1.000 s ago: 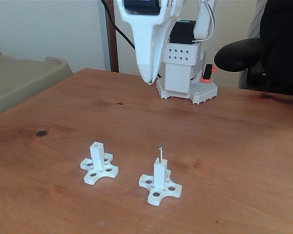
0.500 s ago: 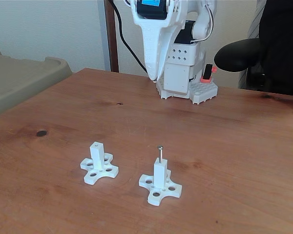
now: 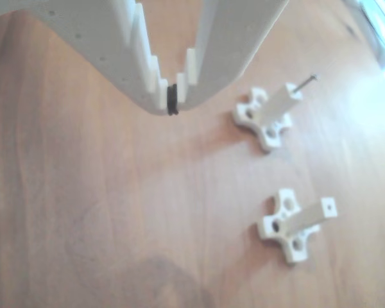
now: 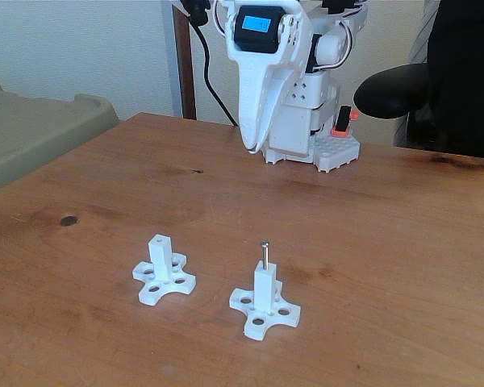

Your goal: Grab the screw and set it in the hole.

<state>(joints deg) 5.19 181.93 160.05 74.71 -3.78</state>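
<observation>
The claw is seen closed down to a thin slit in the other view, its toothed inner faces nearly meeting around a small dark ring at the tip, and nothing is held between them. In the fixed view the claw is held low over the worktop, close to the arm's white base at the far edge, and well apart from the two white stands.

Nearer the camera, two cross-footed stands are set on the wood. The screw is seen standing upright in the hole at the top of the right stand in the fixed view; in the other view the same screw is seen poking out of the post of the upper stand. The left stand is left with its top hole open (a small dark opening is visible at the post's end in the other view).

Two readings are fitted by this: the screw is seated where the task wants it, with the claw drawn clear, or it is waiting in one stand to be carried to the vacant hole of the other. Which step is in hand cannot be settled from these pictures, so no next move is prescribed.
</observation>
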